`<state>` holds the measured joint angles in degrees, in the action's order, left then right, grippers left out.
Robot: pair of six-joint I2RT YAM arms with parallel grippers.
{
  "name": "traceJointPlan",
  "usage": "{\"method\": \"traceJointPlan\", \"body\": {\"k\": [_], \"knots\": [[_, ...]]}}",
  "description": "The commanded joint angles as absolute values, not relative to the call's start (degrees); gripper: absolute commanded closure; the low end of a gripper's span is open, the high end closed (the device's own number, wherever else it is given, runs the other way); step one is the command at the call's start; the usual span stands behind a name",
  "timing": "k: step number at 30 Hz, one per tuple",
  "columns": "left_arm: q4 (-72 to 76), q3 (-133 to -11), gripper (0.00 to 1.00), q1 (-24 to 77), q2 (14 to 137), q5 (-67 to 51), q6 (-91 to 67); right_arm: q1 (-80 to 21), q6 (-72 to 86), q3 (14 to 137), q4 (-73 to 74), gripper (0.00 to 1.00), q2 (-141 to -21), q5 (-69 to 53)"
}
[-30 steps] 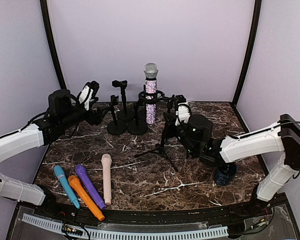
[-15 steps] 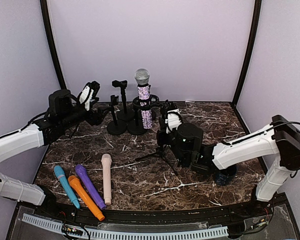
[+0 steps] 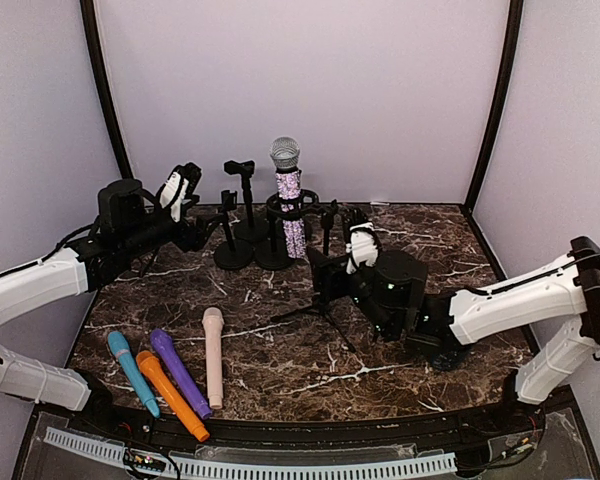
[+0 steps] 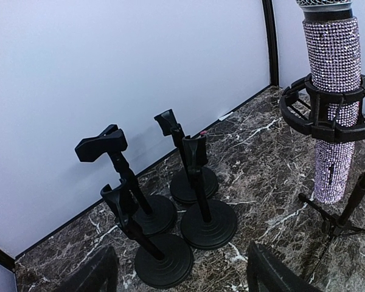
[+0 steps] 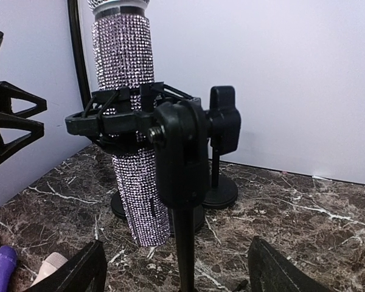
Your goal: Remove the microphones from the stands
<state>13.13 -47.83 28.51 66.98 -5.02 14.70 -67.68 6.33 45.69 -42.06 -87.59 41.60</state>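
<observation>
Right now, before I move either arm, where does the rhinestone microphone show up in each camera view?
Top external: microphone stands upright at centre back, head up.
Left wrist: microphone runs down the right edge, its head cut off at the top.
Right wrist: microphone is close up at upper left.
Shared landmark: the black ring mount around its body shows in all three views.

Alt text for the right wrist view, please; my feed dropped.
A rhinestone-covered microphone stands upright in the black ring clip of a stand, close ahead. The right gripper is open below, its fingers on either side of the stand's pole, touching nothing.
</observation>
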Motion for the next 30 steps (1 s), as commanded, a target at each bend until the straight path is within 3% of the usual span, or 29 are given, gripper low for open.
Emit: {"method": "traceJointPlan", "body": {"k": [1, 4, 9, 13, 18, 30], "knots": [[13.26, -47.11, 0.25, 28.83, 66.38, -4.75, 15.64, -67.95, 8.60, 41.31, -39.27, 0.17, -80.36, 36.41], [13.33, -47.19, 0.25, 28.83, 66.34, -4.96, 15.35, -65.48, 12.35, 37.83, -37.00, 0.16, -75.54, 31.28], [13.36, -47.20, 0.25, 28.83, 66.51, -5.63, 14.82, -54.60, 21.94, 33.15, -36.43, 0.16, -71.69, 11.49], [13.36, -47.23, 0.25, 28.91, 66.70, -5.79, 14.69, -43.95, 28.90, 33.45, -39.87, 0.17, -75.14, -14.55], [13.24, -47.21, 0.25, 28.96, 66.63, -5.70, 14.82, -36.62, 31.80, 38.49, -42.39, 0.23, -83.89, -37.35], [13.18, -47.20, 0.25, 29.27, 66.62, -4.87, 15.64, -32.69, 26.51, 45.07, -35.78, 0.33, -91.93, -47.76]]}}
